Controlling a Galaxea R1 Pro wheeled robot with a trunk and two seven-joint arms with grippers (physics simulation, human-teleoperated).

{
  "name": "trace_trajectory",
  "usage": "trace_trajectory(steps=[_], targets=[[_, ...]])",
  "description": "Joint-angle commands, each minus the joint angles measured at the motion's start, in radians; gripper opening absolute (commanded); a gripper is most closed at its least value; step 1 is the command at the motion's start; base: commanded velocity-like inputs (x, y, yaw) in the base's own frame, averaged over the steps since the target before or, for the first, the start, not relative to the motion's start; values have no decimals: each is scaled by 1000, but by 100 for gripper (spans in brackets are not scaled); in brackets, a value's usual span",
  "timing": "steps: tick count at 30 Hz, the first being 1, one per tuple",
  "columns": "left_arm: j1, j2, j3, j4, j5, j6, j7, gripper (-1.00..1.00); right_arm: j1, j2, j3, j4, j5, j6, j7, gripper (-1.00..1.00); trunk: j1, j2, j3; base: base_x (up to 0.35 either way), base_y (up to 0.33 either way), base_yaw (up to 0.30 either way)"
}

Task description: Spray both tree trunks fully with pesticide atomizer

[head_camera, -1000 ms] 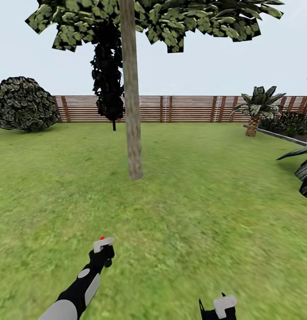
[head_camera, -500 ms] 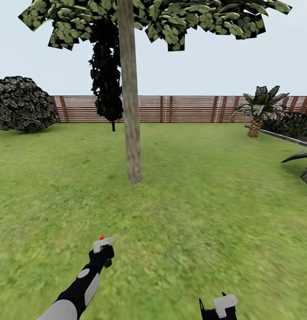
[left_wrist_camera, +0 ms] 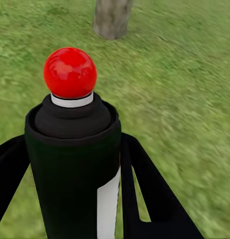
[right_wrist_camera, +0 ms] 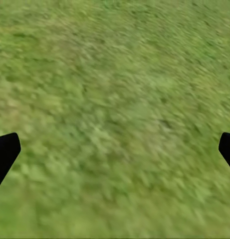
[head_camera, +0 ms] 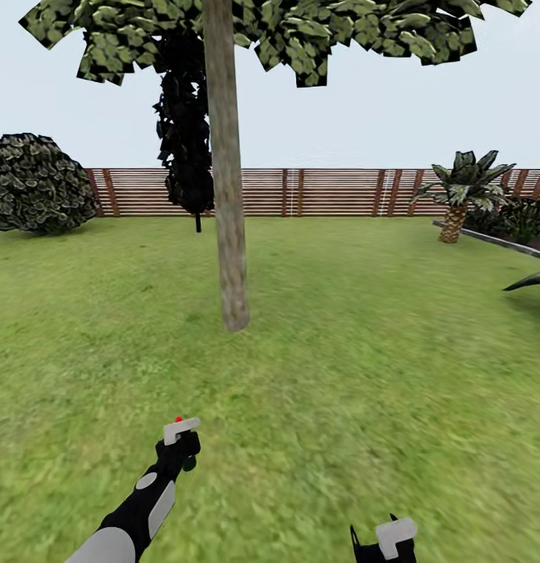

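From the head view, the tree trunk [head_camera: 229, 195] stands straight ahead on the lawn [head_camera: 363, 375], mottled grey-brown, rising out of the frame's top through a crown of blocky green leaves [head_camera: 301, 31]. Behind it and slightly to the left is a dark narrow conifer [head_camera: 184, 133]. A brown slatted fence [head_camera: 332, 191] runs across the back, with a round bush [head_camera: 37, 184] at its left end and a short palm-like plant [head_camera: 461, 191] at its right. Low in the frame, the left arm [head_camera: 137, 508] reaches forward, and its left hand [head_camera: 180, 444] carries something dark with a small red dot showing above it; it sits well short of the trunk, on the near side. At the bottom edge the right hand [head_camera: 383, 543] just pokes in, dark with a white patch.

In the left wrist view, the pesticide atomizer [left_wrist_camera: 72, 164] stands upright between the black fingers [left_wrist_camera: 149, 194], which close against its sides. It is a dark cylinder with a pale stripe, a black collar and a glossy red ball top [left_wrist_camera: 70, 72]. Beyond it lies grass, and the base of the trunk [left_wrist_camera: 112, 19] is well apart from the nozzle.

In the right wrist view, the two dark fingertips [right_wrist_camera: 5, 154] sit at opposite edges, spread wide, with nothing but blurred grass [right_wrist_camera: 115, 114] between them.
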Motion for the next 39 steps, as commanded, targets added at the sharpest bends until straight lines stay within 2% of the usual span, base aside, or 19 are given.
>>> trace_trajectory(steps=[1,10,30,39], targets=[[-1,-1,7,1,3,-2,-7,-100,-1,-1,5,1,9,0,-10,100,1,0,-1,350,0,0],[-1,-1,7,1,3,-2,-7,-100,-1,-1,6,0,9,0,-10,100,1,0,-1,350,43,0],[-1,-4,5,2,3,-3,-8,-100,-1,-1,6,1,9,0,-11,100,1,0,-1,289,226,0],[-1,-4,4,2,1,-5,-9,-100,-1,-1,5,0,9,0,-11,100,1,0,-1,339,45,0]])
